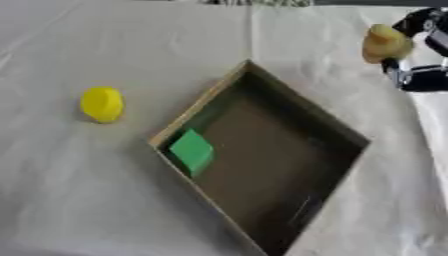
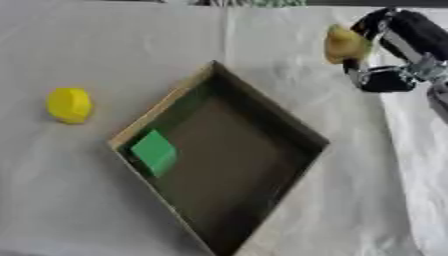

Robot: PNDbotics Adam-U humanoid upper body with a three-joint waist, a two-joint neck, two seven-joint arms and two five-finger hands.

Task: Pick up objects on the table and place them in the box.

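— Grey cloth point(image 1: 105, 200) covers the whole table, and the brown box point(image 1: 337, 127) sits in the middle of it, turned like a diamond, one corner pointing away from me. Where's your hand?

— My right hand point(image 2: 385, 50) is at the upper right, past the box's far right wall, with its fingers curled round a dull yellow lump point(image 2: 345, 44). That's the thing I'm carrying now. The box opening lies down and to the left of the hand, so I judge the coming move is a sweep that way until the lump hangs over the box floor.

— And the left hand?

— It shows in neither view. The right arm is the only one near anything.

— What's in the box already?

— One green block point(image 1: 192, 151), leaning against the left inner wall near the left corner. I'd aim right of it, at the bare floor.

— Describe the lump.

— Rounded, a bit wider than tall, mustard coloured; I can't make out more. Smallest and brightest is the yellow ball point(image 1: 102, 104), lying on the cloth well left of the box, untouched.
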